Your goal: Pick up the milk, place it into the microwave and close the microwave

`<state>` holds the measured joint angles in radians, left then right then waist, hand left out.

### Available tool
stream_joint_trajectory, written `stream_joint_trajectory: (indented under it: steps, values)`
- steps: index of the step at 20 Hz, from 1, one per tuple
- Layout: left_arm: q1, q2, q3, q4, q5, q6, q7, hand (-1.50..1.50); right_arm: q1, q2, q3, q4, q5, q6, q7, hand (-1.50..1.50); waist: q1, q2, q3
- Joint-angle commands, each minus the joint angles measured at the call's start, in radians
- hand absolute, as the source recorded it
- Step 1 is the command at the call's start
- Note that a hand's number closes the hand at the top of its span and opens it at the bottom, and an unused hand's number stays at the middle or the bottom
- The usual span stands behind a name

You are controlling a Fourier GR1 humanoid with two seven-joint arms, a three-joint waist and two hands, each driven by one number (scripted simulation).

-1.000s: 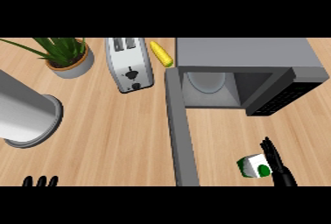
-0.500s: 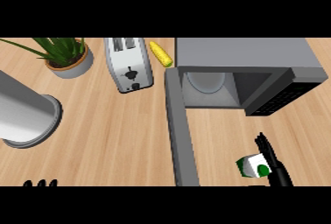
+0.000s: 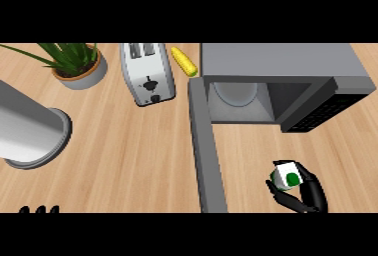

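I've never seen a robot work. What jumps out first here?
The open microwave at upper right, its door swung out down the middle. Below it, at lower right, the black right hand curls round a small white-and-green milk carton. A big grey cylinder fills the left edge.

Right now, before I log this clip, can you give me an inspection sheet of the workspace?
Surface: wooden counter, no spills seen.
Job's things: milk in front of the microwave, not yet inside; microwave door swung open.
Clutter: toaster, corn, potted plant, grey cylinder, all left of the door.
Hands: right hand curled round the milk; left hand resting open at the lower left edge.
Cables: nothing seen.
Surroundings: nothing seen beyond the counter.
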<state>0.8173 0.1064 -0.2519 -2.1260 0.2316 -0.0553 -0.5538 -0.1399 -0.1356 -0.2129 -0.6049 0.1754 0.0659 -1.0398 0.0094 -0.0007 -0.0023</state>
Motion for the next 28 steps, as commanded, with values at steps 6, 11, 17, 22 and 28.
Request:
stream_joint_trajectory:
  steps: [6,11,17,22,28]
  values:
    - [0.021,-0.009,-0.012,0.036,-0.014,0.0,-0.054,-1.5,-0.094,0.009,-0.057,0.087,-0.019,-0.088,-0.111,1.5,0.004,0.001,0.003]
    - [0.017,0.018,-0.014,0.007,-0.003,-0.019,-0.027,-1.5,-0.312,0.043,-0.116,0.167,-0.045,-0.186,-0.018,1.5,0.03,0.008,0.005]
    - [0.02,0.012,-0.015,0.052,0.018,-0.037,-0.057,-1.5,-0.383,0.047,-0.152,0.243,-0.077,-0.156,-0.074,1.5,0.017,0.005,0.004]
    - [-0.009,-0.013,-0.029,0.041,-0.004,0.003,-0.039,-1.5,-0.409,0.061,-0.164,0.242,-0.096,-0.166,-0.088,1.5,0.009,0.005,0.004]
    - [0.005,0.01,0.008,0.019,0.03,-0.002,-0.029,-1.5,-0.293,0.081,-0.083,0.008,-0.088,-0.151,0.033,1.5,-0.018,-0.006,0.001]
